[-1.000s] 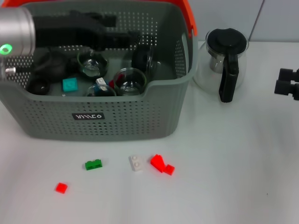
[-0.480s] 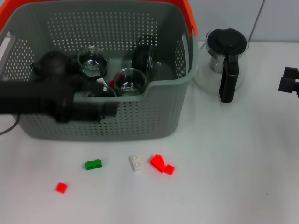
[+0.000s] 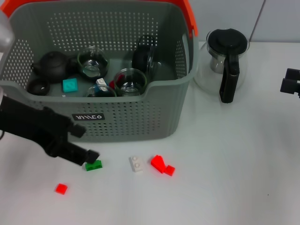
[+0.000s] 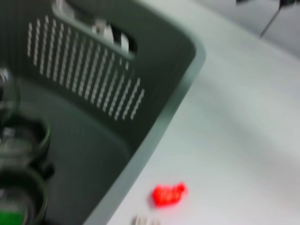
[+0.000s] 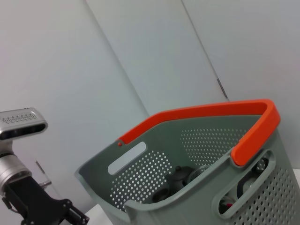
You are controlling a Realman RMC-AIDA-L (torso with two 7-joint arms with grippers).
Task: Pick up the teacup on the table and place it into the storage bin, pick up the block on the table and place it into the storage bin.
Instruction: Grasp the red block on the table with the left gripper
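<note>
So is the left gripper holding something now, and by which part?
Nothing is held, as far as shown. The left gripper is in the air above the green block on the table; the block lies below it, not lifted.

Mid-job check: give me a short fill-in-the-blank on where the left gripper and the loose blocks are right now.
1. The left gripper is in the air above the small ____ block on the white table.
2. The turquoise block lies inside the grey perforated ____.
3. The small white block sits between the green block and the ____ blocks.
4. The right gripper is parked beyond the glass ____ with the black lid.

Missing words: green; storage bin; red; pot
</note>
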